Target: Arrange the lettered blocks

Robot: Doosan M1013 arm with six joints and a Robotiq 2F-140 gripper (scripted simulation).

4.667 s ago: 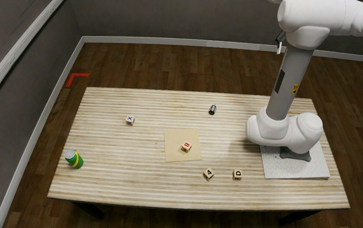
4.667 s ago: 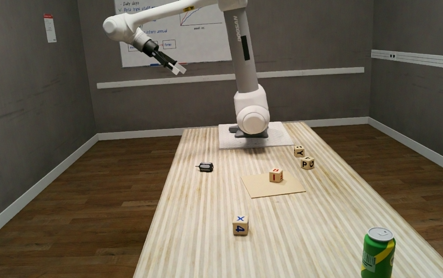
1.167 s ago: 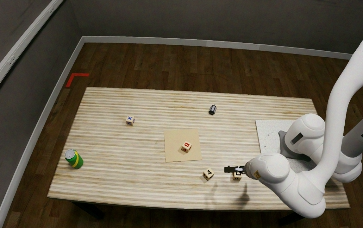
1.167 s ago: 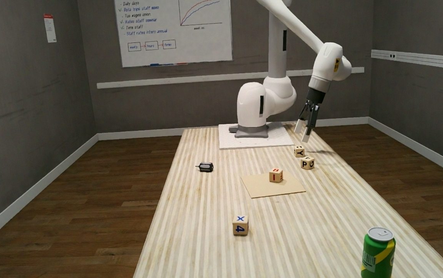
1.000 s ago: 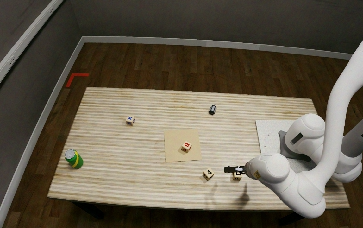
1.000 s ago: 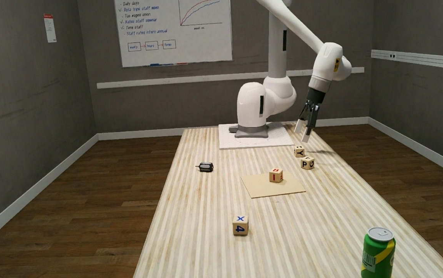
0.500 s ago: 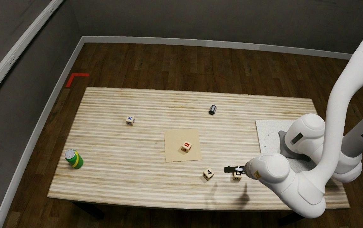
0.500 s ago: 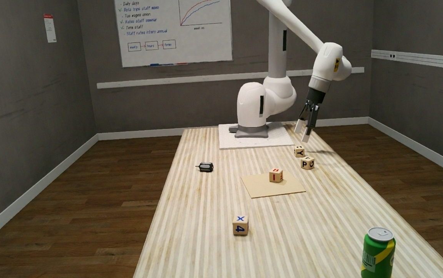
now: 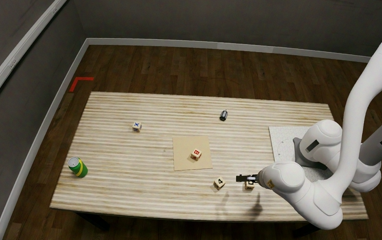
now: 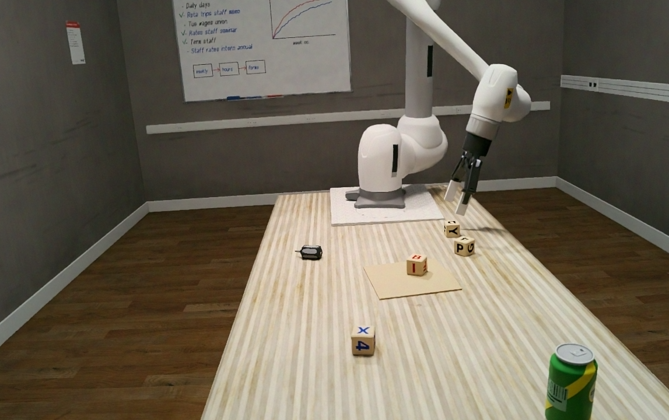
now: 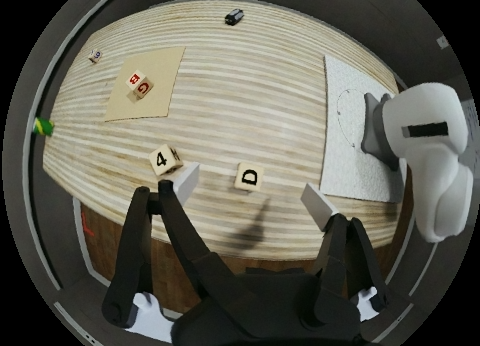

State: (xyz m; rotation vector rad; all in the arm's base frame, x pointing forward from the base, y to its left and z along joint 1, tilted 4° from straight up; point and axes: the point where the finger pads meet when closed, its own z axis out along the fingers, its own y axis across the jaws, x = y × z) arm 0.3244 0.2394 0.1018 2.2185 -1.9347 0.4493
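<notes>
My gripper [image 9: 242,178] [image 10: 455,200] [image 11: 254,183] is open and empty, above the D block [image 9: 249,187] [image 10: 451,230] [image 11: 249,177], which shows between the fingers in the wrist view. The D block stands off the mat, partly hidden by the gripper in the top view. The block with a black 4 on top [image 9: 219,182] [image 10: 463,246] [image 11: 165,160] stands beside it, off the mat. The red B block [image 9: 196,154] [image 10: 416,265] [image 11: 139,84] is on the tan mat [image 9: 183,143] [image 10: 388,287] [image 11: 165,76], turned to its edges. The blue X block [image 9: 136,127] [image 10: 363,342] [image 11: 95,56] stands beyond the mat from the base.
A green can [image 9: 78,167] [image 10: 570,389] [image 11: 43,126] stands near the far end of the table. A small dark object [image 9: 223,115] [image 10: 310,252] [image 11: 234,17] lies beyond the mat in the top view. The arm's base stands on a white plate [image 9: 278,134] [image 10: 339,214] [image 11: 335,161].
</notes>
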